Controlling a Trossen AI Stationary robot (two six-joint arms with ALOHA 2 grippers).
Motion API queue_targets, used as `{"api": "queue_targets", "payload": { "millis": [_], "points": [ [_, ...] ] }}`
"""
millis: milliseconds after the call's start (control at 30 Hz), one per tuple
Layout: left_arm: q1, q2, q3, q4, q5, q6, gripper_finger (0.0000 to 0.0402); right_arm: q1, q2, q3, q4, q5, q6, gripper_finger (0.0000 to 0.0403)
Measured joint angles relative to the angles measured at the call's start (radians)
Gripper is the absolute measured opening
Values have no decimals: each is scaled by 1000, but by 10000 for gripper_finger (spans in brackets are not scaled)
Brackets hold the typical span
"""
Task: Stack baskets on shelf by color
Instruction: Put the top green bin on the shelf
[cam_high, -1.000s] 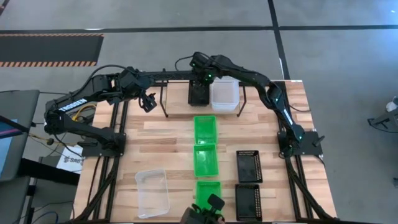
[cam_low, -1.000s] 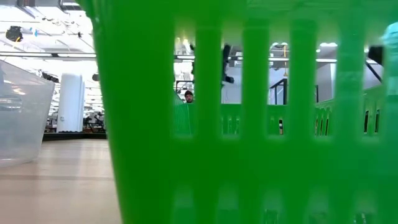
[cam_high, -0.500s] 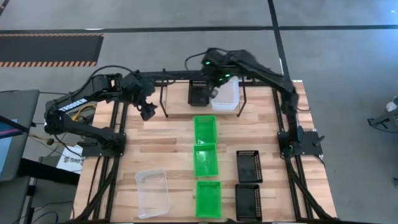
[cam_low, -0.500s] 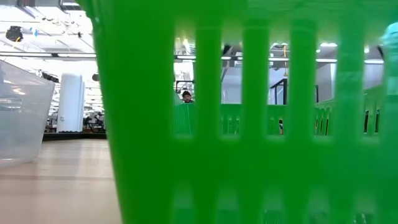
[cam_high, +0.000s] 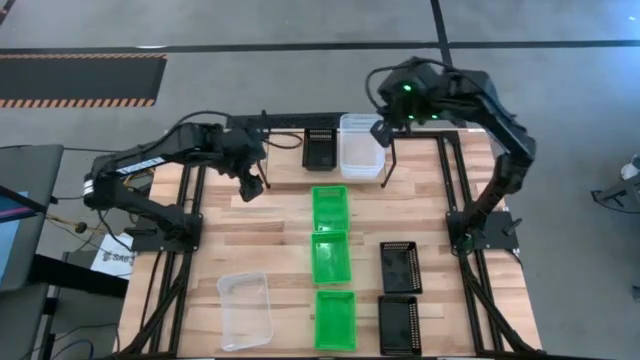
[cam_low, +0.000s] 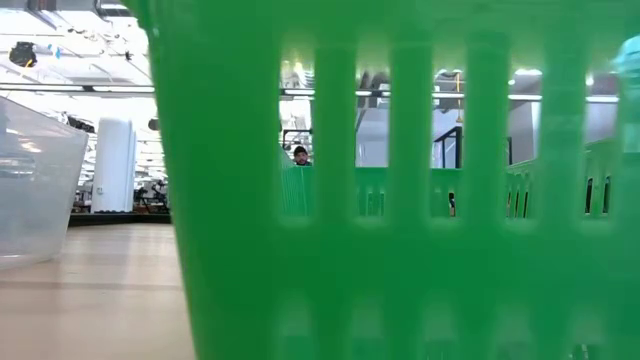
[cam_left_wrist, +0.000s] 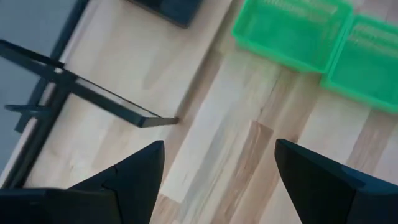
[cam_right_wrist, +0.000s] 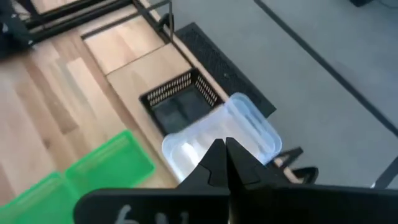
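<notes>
High view: pale plank wooden table (cam_high: 270, 215); thin black wire shelf (cam_high: 285, 122) along far edge, black perforated mesh basket (cam_high: 319, 150) and clear translucent plastic basket (cam_high: 360, 145) side by side on it, likely starting colour piles. Three bright green slotted plastic baskets (cam_high: 331, 208) in column mid-table, two black mesh trays (cam_high: 400, 266) right, one clear tub (cam_high: 245, 308) near left, all unsorted. Right gripper (cam_high: 383, 130) raised by clear basket, fingers pressed together, empty. Left gripper (cam_high: 250, 187) partly open, empty, above bare wood near shelf leg
</notes>
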Motion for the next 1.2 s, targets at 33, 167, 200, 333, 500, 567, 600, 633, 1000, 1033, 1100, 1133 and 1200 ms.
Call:
{"api": "queue_targets", "payload": {
  "millis": [33, 167, 200, 333, 500, 567, 600, 633, 1000, 1033, 1100, 1133, 1200],
  "points": [
    [-2, 19, 0, 3, 6, 10, 290, 10, -11, 0, -18, 0, 11, 0],
    [-9, 100, 0, 56, 82, 66, 290, 52, -38, 0, -80, 0, 49, 0],
    [-13, 122, 0, 83, 101, 83, 290, 63, -41, 0, -74, 0, 50, 0],
    [-35, 212, 0, 216, 163, 165, 290, 103, -43, -1, -70, 0, 45, 0],
    [-59, 335, 6, 322, 186, 147, 290, 134, -38, -1, -71, 1, 44, 1],
    [-60, 386, 6, 333, 153, 66, 290, 136, -37, -1, -70, 6, 40, 1],
    [-60, 413, 6, 331, 126, 22, 290, 136, -37, -1, -69, 8, 36, 1],
    [-59, 436, 6, 330, 100, -27, 290, 136, -37, -1, -68, 11, 35, 1],
    [-54, 582, 6, 408, 180, -376, 290, 136, -37, -1, -68, 58, -54, 1],
    [-54, 582, 6, 428, 179, -401, 290, 136, -37, -1, -68, 57, -63, 1],
    [-53, 575, 6, 456, 168, -443, 290, 136, -37, -1, -68, 57, -74, 1],
    [-52, 569, 6, 473, 156, -463, 290, 136, -37, -1, -69, 57, -81, 1],
    [-52, 566, 8, 517, 141, -510, 290, 136, -37, -1, -68, 57, -98, 1]
  ]
}}
